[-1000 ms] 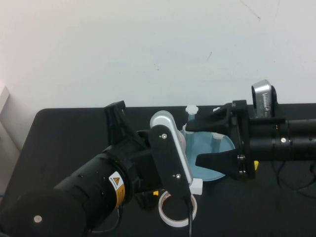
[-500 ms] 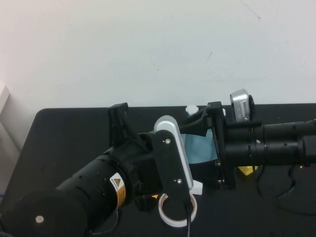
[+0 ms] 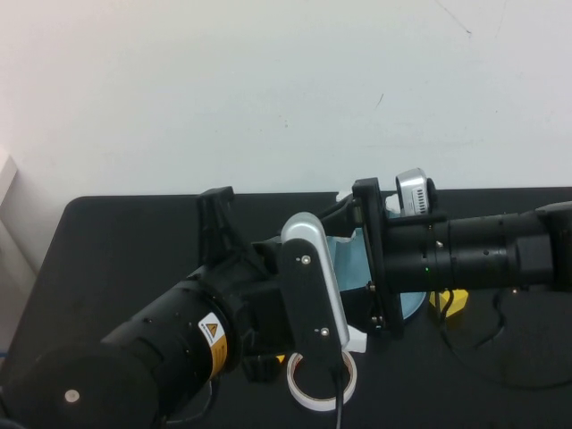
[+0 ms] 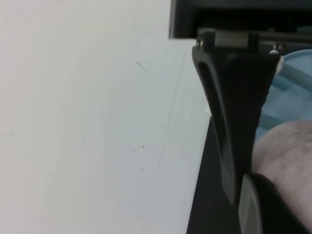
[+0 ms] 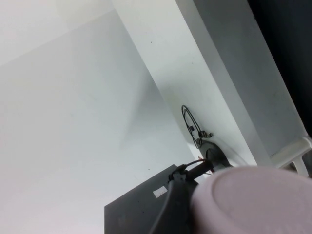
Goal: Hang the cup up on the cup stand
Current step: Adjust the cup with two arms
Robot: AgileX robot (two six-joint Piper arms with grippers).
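Cup (image 5: 253, 202) base-on between right gripper's (image 3: 356, 264) spread jaws, over the cup stand (image 3: 409, 306) — adjacent left gripper (image 4: 233, 97) pinched, apparently on its wall.

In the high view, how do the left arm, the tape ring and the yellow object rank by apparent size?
1. Left arm, largest, though nearest the camera.
2. White tape ring, partly hidden.
3. Yellow object, mostly hidden by the right arm, so unsure.

A white tape ring (image 3: 322, 380) is lying flat on the black tabletop (image 3: 116, 250) near its front edge, a small yellow object (image 3: 450, 302) is sitting farther toward the right edge, and a white wall (image 3: 268, 89) is rising behind the back edge.
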